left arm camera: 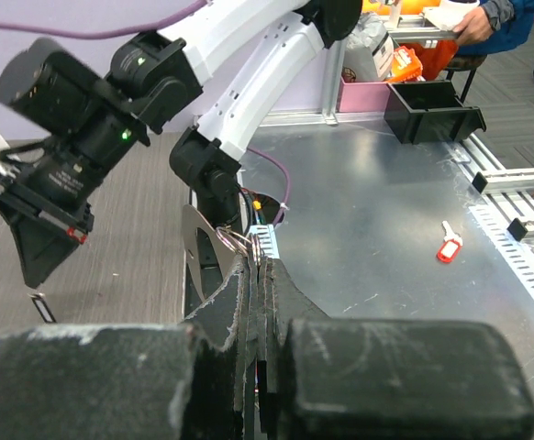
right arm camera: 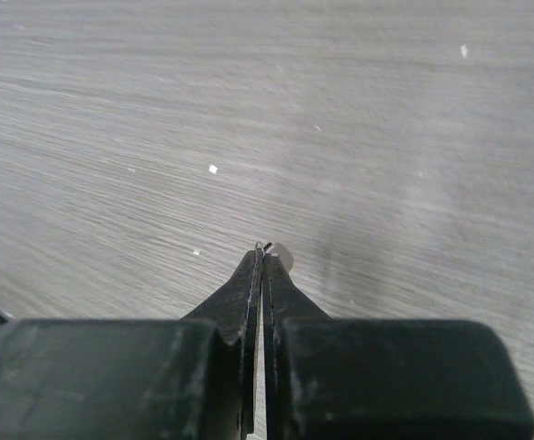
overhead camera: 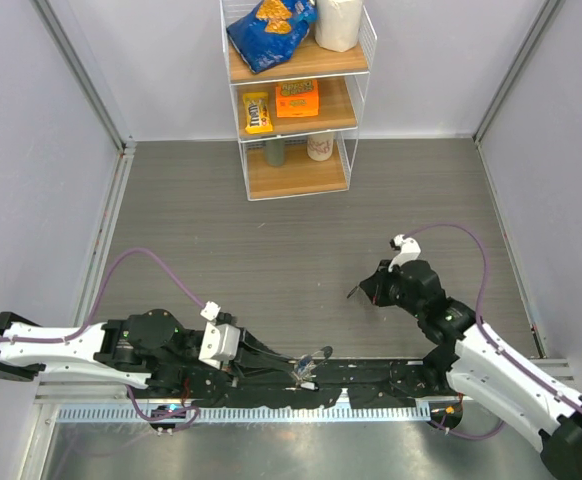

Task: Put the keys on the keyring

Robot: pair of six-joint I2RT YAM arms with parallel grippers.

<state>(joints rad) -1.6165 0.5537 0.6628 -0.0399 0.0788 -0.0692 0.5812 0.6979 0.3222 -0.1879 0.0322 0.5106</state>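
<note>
Keyring (left arm camera: 236,241), grey metal loop, we log as pinched in the closed left tool (left arm camera: 253,266) at the tabletop's (overhead camera: 271,250) near edge. One key (right arm camera: 282,256), a silver sliver, we find nipped in the closed right tool (right arm camera: 263,253), well apart, above the tabletop.

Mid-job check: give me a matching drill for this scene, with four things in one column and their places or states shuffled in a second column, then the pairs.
Things:
1. blue bag
2. orange box
3. red tag
4. left gripper

Places or states:
A. lying on the bare metal surface
B. top shelf of the rack
C. middle shelf of the rack
D. shut on the keyring

Pairs: 1-B, 2-C, 3-A, 4-D
</note>
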